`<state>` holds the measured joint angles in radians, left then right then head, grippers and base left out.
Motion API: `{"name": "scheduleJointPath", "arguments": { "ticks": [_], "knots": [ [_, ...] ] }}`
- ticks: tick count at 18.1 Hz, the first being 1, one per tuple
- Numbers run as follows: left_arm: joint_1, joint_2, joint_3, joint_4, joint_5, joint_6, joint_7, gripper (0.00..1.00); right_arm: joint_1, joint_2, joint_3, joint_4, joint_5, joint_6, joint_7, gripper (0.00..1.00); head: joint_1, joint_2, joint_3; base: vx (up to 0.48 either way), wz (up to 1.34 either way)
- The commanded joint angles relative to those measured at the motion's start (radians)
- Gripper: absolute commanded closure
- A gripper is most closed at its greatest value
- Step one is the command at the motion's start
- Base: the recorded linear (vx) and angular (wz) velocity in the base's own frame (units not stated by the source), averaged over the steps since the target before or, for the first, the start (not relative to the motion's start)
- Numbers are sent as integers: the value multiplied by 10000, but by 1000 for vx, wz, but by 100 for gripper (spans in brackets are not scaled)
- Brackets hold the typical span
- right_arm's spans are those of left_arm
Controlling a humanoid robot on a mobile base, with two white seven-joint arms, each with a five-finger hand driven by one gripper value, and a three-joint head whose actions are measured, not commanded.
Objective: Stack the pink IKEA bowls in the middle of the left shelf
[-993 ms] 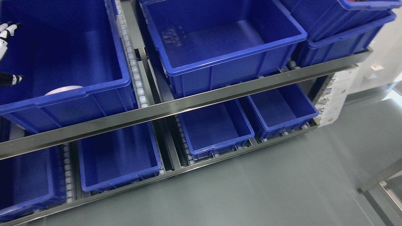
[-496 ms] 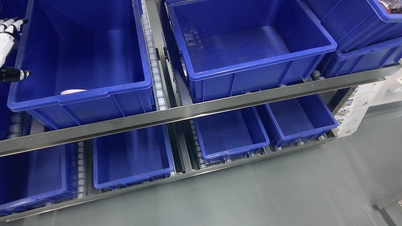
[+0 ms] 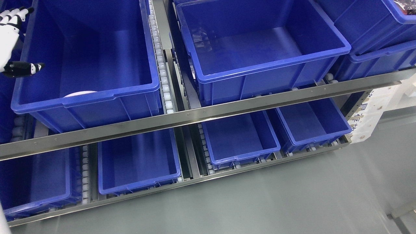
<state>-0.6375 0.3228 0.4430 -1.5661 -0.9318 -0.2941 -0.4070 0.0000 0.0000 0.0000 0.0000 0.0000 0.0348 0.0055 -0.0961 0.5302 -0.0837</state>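
- We find the left hand (image 3: 14, 39) at the upper left edge of the head view, over the outer left wall of the large blue bin (image 3: 136, 88) on the middle shelf level. Its fingers are spread and hold nothing; the thumb juts out sideways toward the bin.
- The right hand is not in view.
- We see one pale pink bowl (image 3: 79, 94) inside that bin, tucked against the front wall — only a sliver of its rim shows above the bin's lip. Whether more bowls sit under or beside it, we cannot tell.
- Risk, in our judgement: the front wall hides most of the bowl, so a reach could be misjudged and the fingers could strike the bin's rim or left wall.
- Risk: the bin rests on roller tracks (image 3: 161, 65); a knock could send it sliding.
- Surroundings: a second large bin (image 3: 260, 70) stands to the right, smaller bins (image 3: 139, 182) lie below, and a steel shelf rail (image 3: 208, 113) crosses in front — it limits any low approach.
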Motion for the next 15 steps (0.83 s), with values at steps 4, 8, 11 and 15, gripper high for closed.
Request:
{"name": "scheduleJointPath", "arguments": {
  "ticks": [4, 8, 11, 15],
  "knots": [
    [-37, -497, -119, 367, 2368, 670, 527, 0, 16, -175, -107, -337, 0, 5, 6, 0, 0, 0, 0, 0, 0],
    [-130, -1768, 110, 444, 2415, 1175, 634, 0, 16, -175, -107, -337, 0, 5, 6, 0, 0, 0, 0, 0, 0],
    [-53, -1970, 203, 734, 2522, 1437, 649, 0, 16, -175, -107, -337, 0, 5, 6, 0, 0, 0, 0, 0, 0],
    [-114, -1679, 65, 1362, 4127, 1437, 1185, 0, 16, -175, -107, -337, 0, 5, 6, 0, 0, 0, 0, 0, 0]
  ]
}}
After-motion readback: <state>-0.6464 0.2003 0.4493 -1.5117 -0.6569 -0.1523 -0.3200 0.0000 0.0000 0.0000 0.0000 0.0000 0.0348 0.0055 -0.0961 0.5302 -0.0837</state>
